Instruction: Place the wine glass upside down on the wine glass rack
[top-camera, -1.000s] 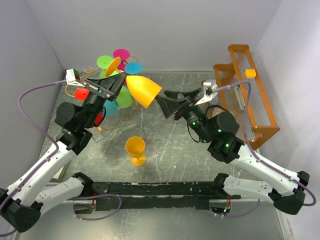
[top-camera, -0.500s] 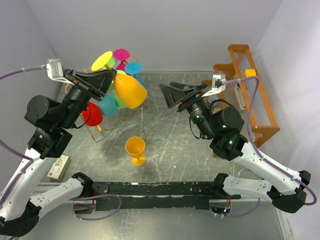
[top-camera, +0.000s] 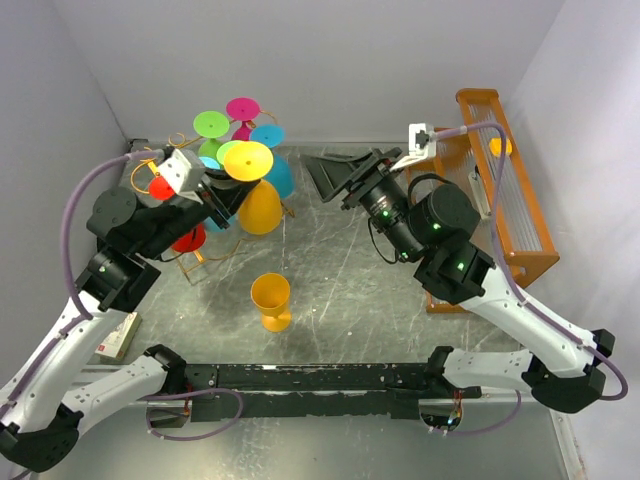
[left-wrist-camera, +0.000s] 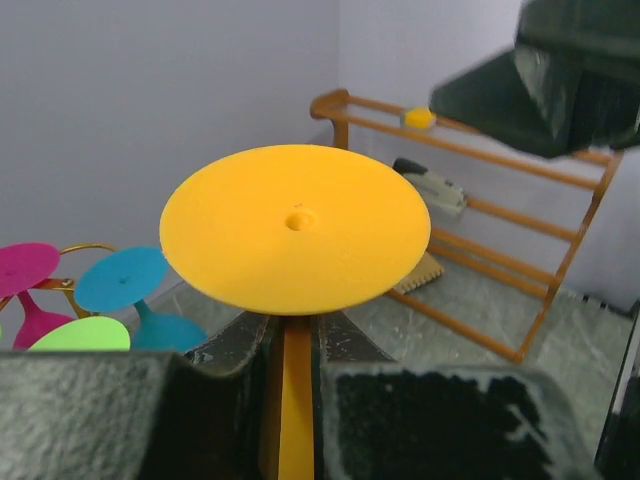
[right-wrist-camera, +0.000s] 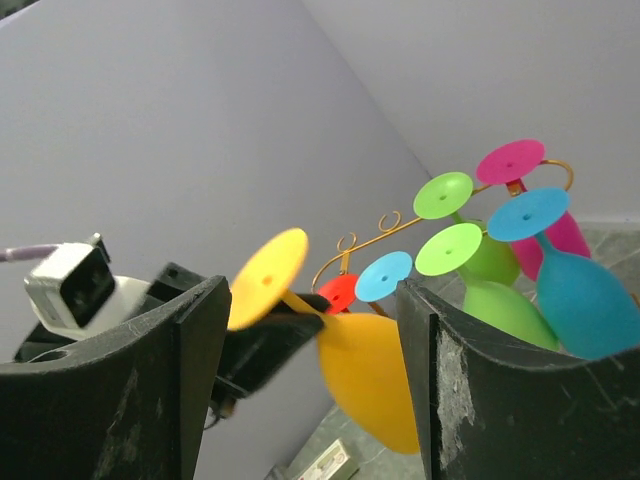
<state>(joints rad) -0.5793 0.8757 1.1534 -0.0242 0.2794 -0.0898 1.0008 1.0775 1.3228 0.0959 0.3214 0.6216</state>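
Observation:
My left gripper (top-camera: 226, 190) is shut on the stem of a yellow-orange wine glass (top-camera: 259, 206), which hangs upside down with its round foot (left-wrist-camera: 295, 228) on top. The stem sits pinched between the left fingers (left-wrist-camera: 240, 400). The glass is right beside the wine glass rack (top-camera: 192, 258), a thin gold wire stand (right-wrist-camera: 400, 235) that carries several coloured glasses upside down. My right gripper (top-camera: 338, 177) stands open and empty to the right of the glass. From the right wrist, the held glass (right-wrist-camera: 375, 380) shows beyond that gripper (right-wrist-camera: 310, 370), apart from it.
A second orange glass (top-camera: 271, 300) stands upright on the table, in the middle and near me. A bulky wooden slatted rack (top-camera: 500, 190) fills the right side, with a small yellow item on it. A small box (top-camera: 118, 335) lies at the near left.
My left arm has swung the glass from lying sideways to upside down, close to the wire rack. My right gripper has opened wider and pulled back up and away.

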